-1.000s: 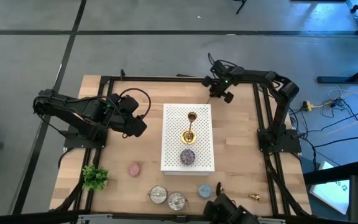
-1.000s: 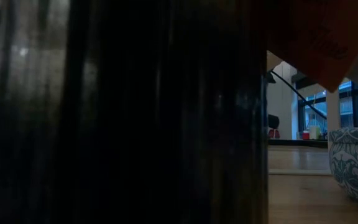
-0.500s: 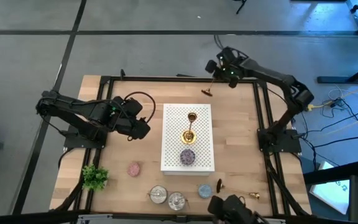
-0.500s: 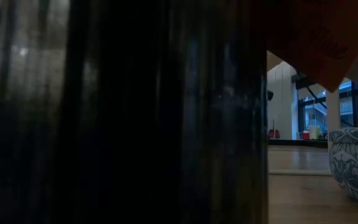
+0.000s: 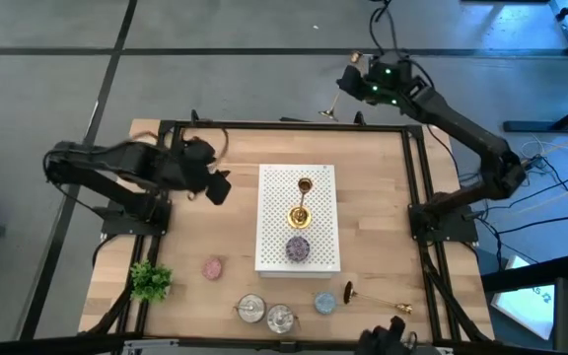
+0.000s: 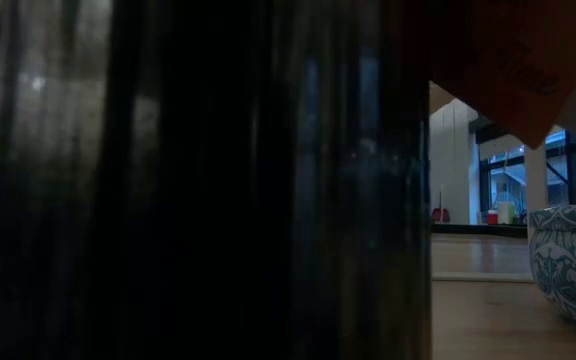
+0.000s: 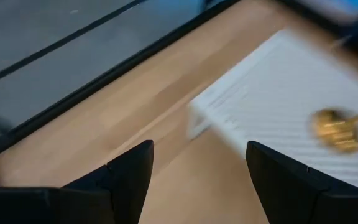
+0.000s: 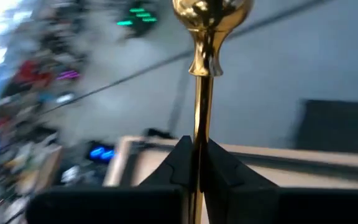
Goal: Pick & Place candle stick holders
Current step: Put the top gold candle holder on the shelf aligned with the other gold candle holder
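My right gripper (image 5: 343, 91) is beyond the table's far edge, shut on a gold candlestick (image 5: 332, 106); its cup top (image 8: 210, 11) shows in the right wrist view. A second candlestick (image 5: 302, 211) stands upright on its base on the white perforated board (image 5: 323, 187). A third candlestick (image 5: 373, 298) lies on its side on the table at the near right. My left gripper (image 5: 215, 187) is open and empty left of the board, which also shows in the left wrist view (image 7: 272, 99). My right gripper pinches the candlestick's thin stem (image 8: 197, 134) between its two fingers (image 8: 229, 174). The cup end stands out past the fingers. The candlestick is lifted clear and tilted, its flared end (image 5: 329, 112) toward the table's far edge.
A purple disc (image 5: 297, 247) lies on the board. A pink disc (image 5: 212, 266), a blue disc (image 5: 324, 302), two glass pots (image 5: 251, 311) (image 5: 281, 318) and a green plant (image 5: 151, 281) stand along the near edge. A dark thing fills most of the low view, beside a patterned bowl (image 6: 573, 260).
My right gripper has risen and gone out past the table's far edge, carrying the candlestick lifted clear. My left gripper has gone a little toward the far edge. A dark thing at the near edge has drawn back, uncovering the lying candlestick.
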Tool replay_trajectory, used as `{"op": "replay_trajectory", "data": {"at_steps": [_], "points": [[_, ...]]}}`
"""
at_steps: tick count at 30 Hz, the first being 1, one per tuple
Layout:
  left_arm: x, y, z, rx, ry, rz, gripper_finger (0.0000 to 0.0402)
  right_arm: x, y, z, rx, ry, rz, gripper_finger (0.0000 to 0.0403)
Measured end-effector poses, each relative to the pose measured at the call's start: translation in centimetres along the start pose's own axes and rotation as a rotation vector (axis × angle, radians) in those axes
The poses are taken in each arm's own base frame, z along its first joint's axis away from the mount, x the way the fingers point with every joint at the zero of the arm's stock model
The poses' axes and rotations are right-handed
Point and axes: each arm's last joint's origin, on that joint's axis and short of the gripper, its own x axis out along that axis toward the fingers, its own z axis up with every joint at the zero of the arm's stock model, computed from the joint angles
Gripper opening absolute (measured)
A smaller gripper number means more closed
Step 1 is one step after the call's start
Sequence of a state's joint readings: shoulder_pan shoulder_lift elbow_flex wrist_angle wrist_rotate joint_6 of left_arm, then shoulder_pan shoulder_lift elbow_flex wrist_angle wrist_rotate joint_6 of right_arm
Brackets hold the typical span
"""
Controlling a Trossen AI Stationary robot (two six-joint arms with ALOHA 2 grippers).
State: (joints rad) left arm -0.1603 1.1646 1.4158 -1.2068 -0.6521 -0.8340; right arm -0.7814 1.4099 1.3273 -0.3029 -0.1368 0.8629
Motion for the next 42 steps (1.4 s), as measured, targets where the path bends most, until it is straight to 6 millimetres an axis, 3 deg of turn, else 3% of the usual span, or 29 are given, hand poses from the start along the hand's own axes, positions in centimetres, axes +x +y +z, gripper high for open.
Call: {"op": "replay_trajectory", "data": {"at_steps": [6, 10, 13, 18, 24, 37, 42], "points": [[-1.8, 1.0, 4.1, 0.008, -0.193, -0.38, 0.0253, -2.2, 3.6, -0.3, -0.145, 0.013, 0.32, 0.0015], [-1.5, 1.2, 6.9, 0.049, -0.318, -0.637, 0.0253, -3.1, 5.8, -1.2, -0.192, 0.034, 0.501, 0.0015], [0.1, 1.8, 8.6, 0.038, -0.358, -0.678, 0.0253, -3.3, 7.1, -2.2, -0.188, 0.069, 0.572, 0.0015], [4.4, 2.7, 10.3, 0.03, -0.303, -0.682, 0.0253, -3.6, 8.8, -4.6, -0.216, 0.135, 0.642, 0.0015], [9.0, 2.1, 11.8, 0.012, -0.238, -0.862, 0.0253, -4.1, 10.3, -6.9, -0.278, 0.184, 0.699, 0.0015], [12.7, 1.0, 13.9, -0.102, -0.3, -1.052, 0.0253, -4.3, 10.7, -7.6, -0.331, 0.164, 0.706, 0.0015], [12.9, 0.4, 14.3, -0.117, -0.344, -1.096, 0.0253, -4.2, 10.6, -7.5, -0.326, 0.147, 0.676, 0.0015]]}}
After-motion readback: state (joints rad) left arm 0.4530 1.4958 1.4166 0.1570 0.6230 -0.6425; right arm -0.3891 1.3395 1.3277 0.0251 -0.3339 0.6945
